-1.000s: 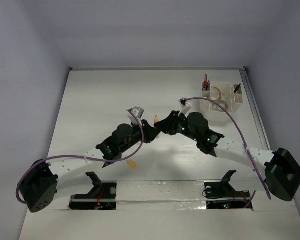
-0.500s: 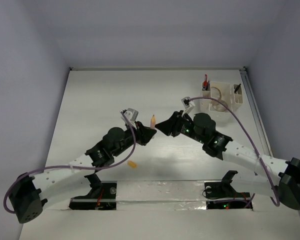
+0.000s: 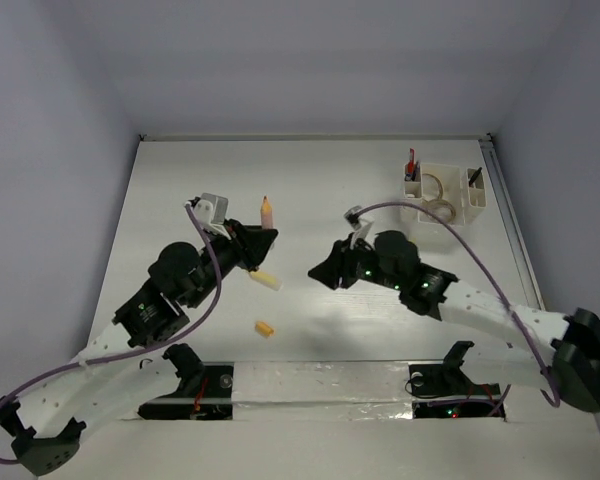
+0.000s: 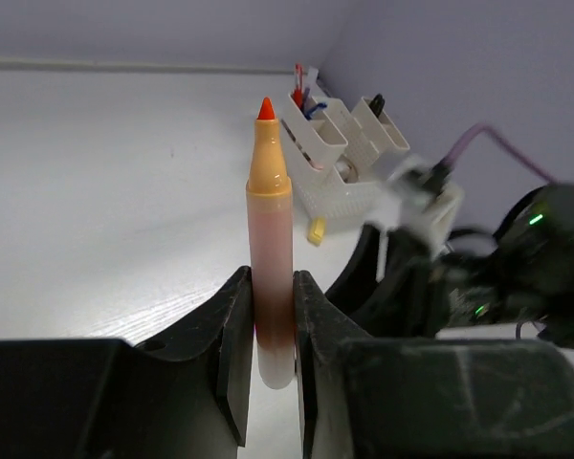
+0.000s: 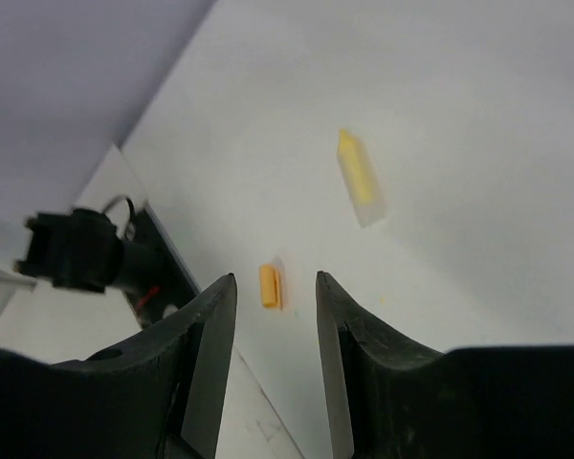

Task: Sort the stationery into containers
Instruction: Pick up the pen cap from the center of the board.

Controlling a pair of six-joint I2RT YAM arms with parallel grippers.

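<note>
**Left gripper** (image 4: 270, 320): jaws pinch the lower barrel of an orange pen (image 4: 269, 229). The pen stands upright in the wrist view with its red tip uppermost. In the top view this gripper sits left of centre.

**Right gripper** (image 3: 323, 272): jaws spread, nothing between them. It sits just right of centre in the top view, clear of the left gripper.

**Loose items on the table** (image 3: 180, 180): a yellow marker (image 3: 265, 280) lies just below the left gripper. A small orange block (image 3: 265, 327) lies lower, near the bottom centre.

**White organiser** (image 3: 458, 212): it stands at the upper right of the top view. It holds tape rolls (image 3: 440, 209) in the middle, a red pen (image 3: 411, 163) at its left edge and a dark item (image 3: 474, 176) at its right.
</note>
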